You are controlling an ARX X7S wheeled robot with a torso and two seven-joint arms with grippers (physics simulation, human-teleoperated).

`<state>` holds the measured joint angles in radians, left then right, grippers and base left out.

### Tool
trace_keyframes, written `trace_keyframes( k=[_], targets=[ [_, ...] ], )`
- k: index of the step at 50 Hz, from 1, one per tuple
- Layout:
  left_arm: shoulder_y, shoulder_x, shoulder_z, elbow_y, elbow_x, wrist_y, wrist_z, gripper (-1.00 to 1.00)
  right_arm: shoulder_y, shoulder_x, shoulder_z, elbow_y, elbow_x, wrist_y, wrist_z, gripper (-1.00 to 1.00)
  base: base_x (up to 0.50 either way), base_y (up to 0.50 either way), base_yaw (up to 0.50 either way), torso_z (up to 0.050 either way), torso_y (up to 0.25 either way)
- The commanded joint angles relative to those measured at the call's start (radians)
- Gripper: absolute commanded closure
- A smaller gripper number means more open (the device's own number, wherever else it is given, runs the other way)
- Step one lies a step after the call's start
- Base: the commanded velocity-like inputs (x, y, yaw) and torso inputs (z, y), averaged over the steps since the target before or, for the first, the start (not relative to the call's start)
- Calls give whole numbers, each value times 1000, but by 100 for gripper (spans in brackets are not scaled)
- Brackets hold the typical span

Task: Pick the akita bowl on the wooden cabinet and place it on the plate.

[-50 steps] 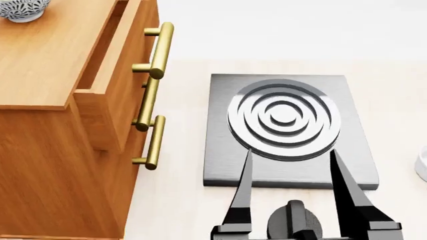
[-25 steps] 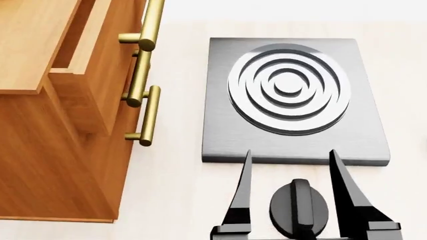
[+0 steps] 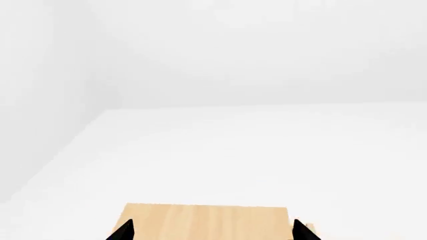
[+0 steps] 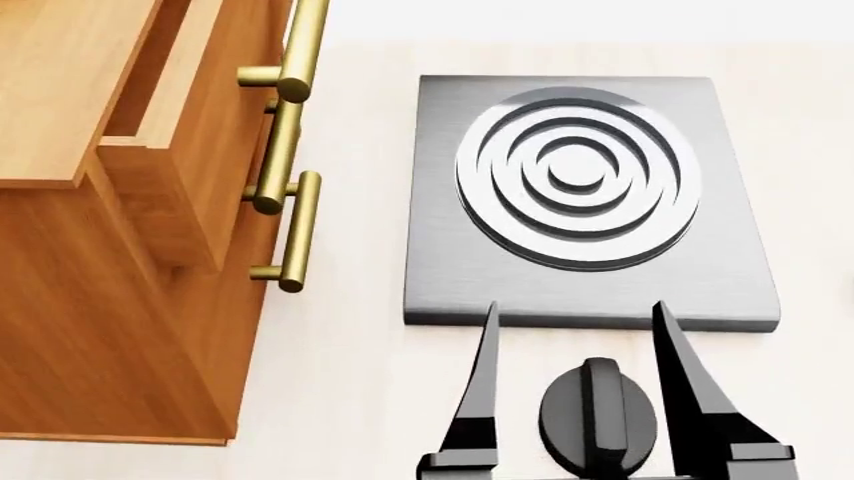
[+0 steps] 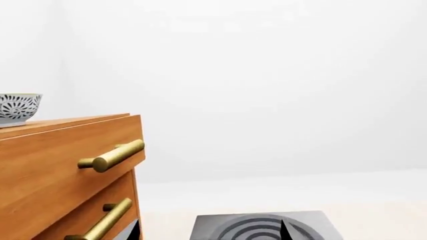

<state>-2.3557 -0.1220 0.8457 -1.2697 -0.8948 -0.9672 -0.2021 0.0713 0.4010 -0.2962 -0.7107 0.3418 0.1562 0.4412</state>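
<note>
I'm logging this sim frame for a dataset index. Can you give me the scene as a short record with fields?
cabinet: wooden cabinet, head view's left, top drawer partly open, brass bar handles
bowl: patterned bowl on the cabinet top, right wrist view only
stove: grey burner plate with concentric rings, black knob
right gripper: open, empty, over the knob
left gripper: only fingertips visible, apart
plate: not in view

in the head view the right gripper (image 4: 574, 330) rises from the bottom edge, its two long black fingers (image 4: 477, 390) pointing forward and spread well apart with nothing between them. its own wrist view shows only two dark fingertips (image 5: 285, 231) at the frame edge. the left gripper (image 3: 212, 231) appears only in its wrist view, as two black fingertips (image 3: 123, 232) set wide apart, empty.
</note>
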Motion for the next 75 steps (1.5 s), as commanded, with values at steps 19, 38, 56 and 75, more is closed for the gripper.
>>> trace_keyframes(
  k=[19, 38, 56, 75],
  targets=[
    [0, 65, -771, 180, 1149, -473, 255, -100, 3, 3, -10, 9, 2, -9, 3, -100, 0, 0, 0, 0, 0],
    [0, 77, -753, 174, 1338, -603, 346, -100, 5, 6, -14, 10, 2, -10, 8, -100, 0, 0, 0, 0, 0],
    [0, 107, -784, 153, 1400, -603, 452, -100, 7, 9, -22, 14, -1, -12, 11, -100, 0, 0, 0, 0, 0],
    [0, 109, -727, 57, 1208, -523, 362, -100, 7, 10, -18, 40, 9, -30, 8, -100, 0, 0, 0, 0, 0]
  ],
)
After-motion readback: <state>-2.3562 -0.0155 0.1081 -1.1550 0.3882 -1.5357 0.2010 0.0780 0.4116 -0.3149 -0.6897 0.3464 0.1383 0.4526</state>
